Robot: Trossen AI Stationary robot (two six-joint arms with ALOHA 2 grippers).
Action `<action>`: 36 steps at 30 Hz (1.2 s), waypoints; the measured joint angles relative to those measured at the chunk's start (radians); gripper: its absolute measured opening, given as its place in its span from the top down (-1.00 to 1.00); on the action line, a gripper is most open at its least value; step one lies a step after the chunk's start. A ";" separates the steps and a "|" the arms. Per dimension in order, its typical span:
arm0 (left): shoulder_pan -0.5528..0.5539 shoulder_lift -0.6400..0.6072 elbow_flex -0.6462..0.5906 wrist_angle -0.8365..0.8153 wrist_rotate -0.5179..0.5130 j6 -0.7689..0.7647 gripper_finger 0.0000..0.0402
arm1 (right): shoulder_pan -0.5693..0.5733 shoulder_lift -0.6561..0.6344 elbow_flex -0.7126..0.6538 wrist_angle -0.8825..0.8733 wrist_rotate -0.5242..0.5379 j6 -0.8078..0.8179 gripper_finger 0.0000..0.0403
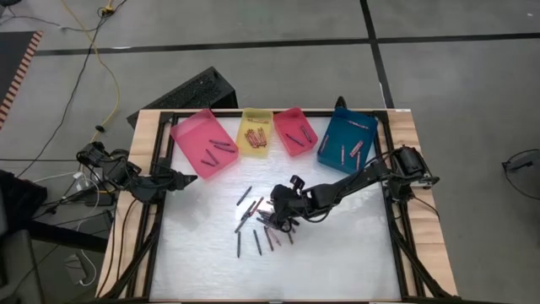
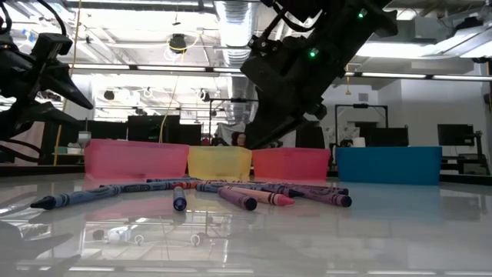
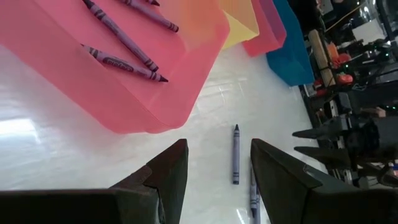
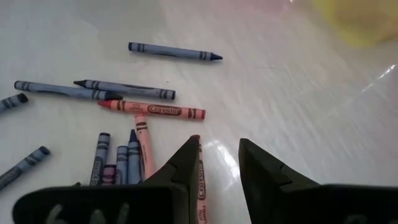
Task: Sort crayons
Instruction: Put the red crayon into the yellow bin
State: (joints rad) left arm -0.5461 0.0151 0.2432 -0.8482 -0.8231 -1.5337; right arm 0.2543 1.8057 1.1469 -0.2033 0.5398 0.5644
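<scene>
Your loose crayons [image 1: 263, 226] lie scattered on the white surface [image 1: 337, 253], directly under and just ahead of the right gripper [image 4: 217, 163]. Its fingers stand apart and empty above a red crayon [image 4: 200, 180]. Your left gripper [image 3: 217, 171], also parted and empty, waits beside the pink tray [image 1: 202, 142].

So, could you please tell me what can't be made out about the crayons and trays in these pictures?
- Tray contents, low view: the walls of the pink tray, yellow tray, red tray and blue tray hide what lies inside.
- Crayons under the right gripper, high view: the arm covers part of the pile.
- Crayon at the right gripper, right wrist view: partly hidden by a finger, so contact is unclear.
- Crayon colours, high view: too small.
</scene>
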 joint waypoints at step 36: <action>0.000 0.003 0.000 -0.008 -0.020 -0.008 0.18 | -0.006 0.052 -0.022 0.141 0.035 -0.013 0.47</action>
State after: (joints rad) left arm -0.5461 0.0181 0.2431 -0.8558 -0.8428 -1.5414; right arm 0.2486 1.8576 1.1249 -0.0626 0.5745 0.5517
